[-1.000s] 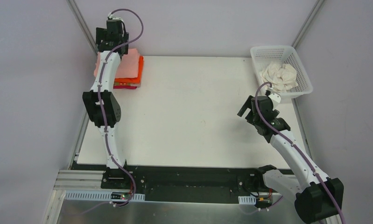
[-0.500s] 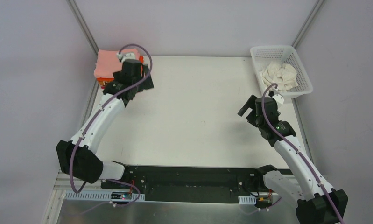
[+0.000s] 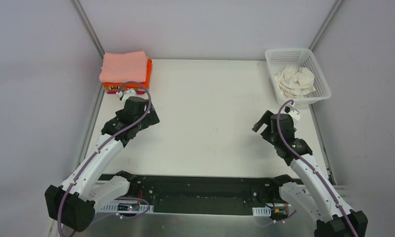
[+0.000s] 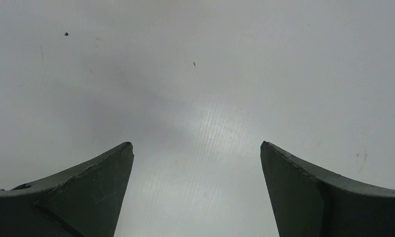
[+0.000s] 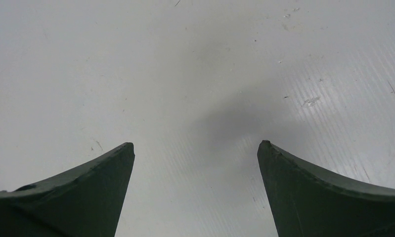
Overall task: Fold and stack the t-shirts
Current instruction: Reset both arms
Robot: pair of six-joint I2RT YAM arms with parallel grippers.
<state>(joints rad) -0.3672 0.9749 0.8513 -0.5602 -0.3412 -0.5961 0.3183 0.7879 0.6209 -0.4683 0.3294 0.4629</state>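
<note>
Arm bases: two white-and-black robot arms are bolted side by side on a dark rail at the near edge of the white counter (image 3: 205,98), each reaching out over the board.

Left gripper: the left gripper (image 3: 147,119) hangs over the left side of the counter with its jaws spread wide and nothing between them. In its wrist view the two dark pointed fingers (image 4: 86,187) frame only bare white surface with a few small specks.

Right gripper: the right gripper (image 3: 260,123) hangs over the right side of the counter, nearer than the basket, also gaping wide and empty. Its own fingers (image 5: 329,192) stand apart over scuffed, faintly ribbed white board.

Folded t-shirts: a neat pile sits at the far left corner of the counter, beyond the left gripper and apart from it. A salmon pink folded cotton t-shirt (image 3: 123,66) lies on top, with a bright orange folded t-shirt (image 3: 149,69) showing along its right edge beneath it. Lower layers cannot be made out clearly.

Basket: a white plastic lattice basket (image 3: 284,52) stands at the far right corner, partly overhanging the counter's right edge.

Unfolded t-shirt: a cream-white crumpled cotton t-shirt (image 3: 295,81) lies bunched inside the basket, untouched by either gripper.
</note>
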